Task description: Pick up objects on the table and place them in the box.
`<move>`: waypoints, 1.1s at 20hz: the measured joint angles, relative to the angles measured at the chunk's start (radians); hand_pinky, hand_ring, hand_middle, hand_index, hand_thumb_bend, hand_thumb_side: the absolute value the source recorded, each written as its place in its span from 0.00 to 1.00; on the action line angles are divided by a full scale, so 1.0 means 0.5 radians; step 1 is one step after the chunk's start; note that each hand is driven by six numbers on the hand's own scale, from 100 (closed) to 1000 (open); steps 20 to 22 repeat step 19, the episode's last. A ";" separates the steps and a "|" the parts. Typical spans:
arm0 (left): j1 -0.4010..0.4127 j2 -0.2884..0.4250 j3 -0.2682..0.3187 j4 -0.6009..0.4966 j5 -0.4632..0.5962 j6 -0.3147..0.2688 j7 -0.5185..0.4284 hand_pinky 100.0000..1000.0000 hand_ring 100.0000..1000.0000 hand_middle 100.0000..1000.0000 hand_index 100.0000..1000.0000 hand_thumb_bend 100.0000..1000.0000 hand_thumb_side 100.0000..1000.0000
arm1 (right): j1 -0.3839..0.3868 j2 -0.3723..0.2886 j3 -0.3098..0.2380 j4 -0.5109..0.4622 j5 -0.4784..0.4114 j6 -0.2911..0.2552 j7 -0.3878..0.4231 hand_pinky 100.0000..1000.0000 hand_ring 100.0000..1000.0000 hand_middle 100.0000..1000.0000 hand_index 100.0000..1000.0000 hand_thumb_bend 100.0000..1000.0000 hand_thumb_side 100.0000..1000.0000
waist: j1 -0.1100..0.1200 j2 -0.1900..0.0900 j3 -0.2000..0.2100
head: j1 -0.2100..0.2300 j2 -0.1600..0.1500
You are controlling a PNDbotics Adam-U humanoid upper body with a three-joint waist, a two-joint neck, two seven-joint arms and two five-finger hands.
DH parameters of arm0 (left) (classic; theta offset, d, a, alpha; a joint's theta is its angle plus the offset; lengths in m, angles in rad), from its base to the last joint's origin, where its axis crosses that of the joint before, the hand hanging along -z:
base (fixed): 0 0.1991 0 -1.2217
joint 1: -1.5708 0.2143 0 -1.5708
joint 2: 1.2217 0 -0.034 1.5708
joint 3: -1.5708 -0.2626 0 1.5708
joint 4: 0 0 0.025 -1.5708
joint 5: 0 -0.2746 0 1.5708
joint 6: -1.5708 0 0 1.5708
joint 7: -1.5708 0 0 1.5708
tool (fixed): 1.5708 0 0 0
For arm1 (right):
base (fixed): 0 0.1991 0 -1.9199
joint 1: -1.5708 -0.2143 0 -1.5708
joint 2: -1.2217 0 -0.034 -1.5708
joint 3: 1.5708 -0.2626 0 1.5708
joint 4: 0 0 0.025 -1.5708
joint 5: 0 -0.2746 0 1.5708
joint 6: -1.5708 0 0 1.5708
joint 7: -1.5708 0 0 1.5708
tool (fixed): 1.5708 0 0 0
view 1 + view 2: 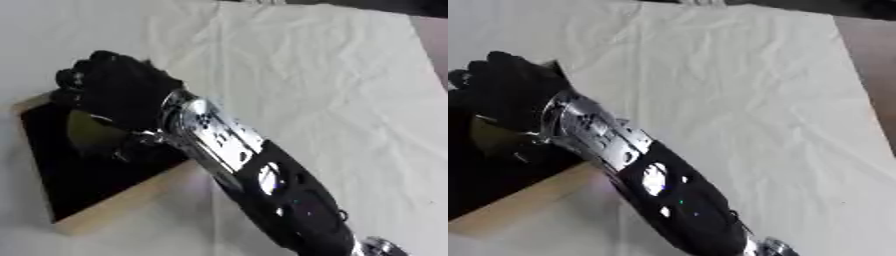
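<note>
Our right hand (114,85) hangs over the far part of the box (122,200), its black back turned toward us. The fingers bend down and away into the dark inside, so we cannot tell whether they are curled round anything or simply relaxed. Just below the hand, inside the box, we see a dull olive rounded shape (87,132); we cannot make out what it is, nor whether the hand touches it. Behind the hand, our silver wrist and black forearm (271,190) run down to the lower right, crossing the near right wall of the box.

The box has pale wooden walls and a black inside, and it sits askew at the left of the bench. It rests on a creased white cloth (332,75) that covers most of the bench. At the far right edge a strip of bare brown bench (868,65) shows beside the cloth.
</note>
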 measured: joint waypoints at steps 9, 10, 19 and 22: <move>0.013 0.000 0.002 0.000 -0.001 0.004 0.006 0.45 0.56 0.62 0.69 0.35 0.50 | 0.001 -0.137 -0.212 -0.412 -0.239 0.145 -0.175 0.76 0.68 0.66 0.81 0.35 0.00 | 0.016 -0.005 -0.027 | 0.000 0.000; 0.013 0.000 0.002 0.000 -0.001 0.005 0.007 0.45 0.56 0.62 0.69 0.35 0.50 | 0.000 -0.167 -0.253 -0.479 -0.322 0.198 -0.218 0.75 0.67 0.65 0.80 0.28 0.00 | 0.020 -0.006 -0.032 | 0.000 0.000; 0.031 0.000 0.019 0.000 -0.005 0.007 0.020 0.45 0.56 0.62 0.69 0.35 0.50 | 0.092 -0.558 -0.682 -0.684 -0.944 0.699 -0.936 0.73 0.60 0.56 0.74 0.01 0.00 | 0.039 -0.007 -0.072 | 0.017 -0.001; 0.031 0.000 0.019 0.000 -0.005 0.007 0.020 0.45 0.56 0.62 0.69 0.35 0.50 | 0.092 -0.558 -0.682 -0.684 -0.944 0.699 -0.936 0.73 0.60 0.56 0.74 0.01 0.00 | 0.039 -0.007 -0.072 | 0.017 -0.001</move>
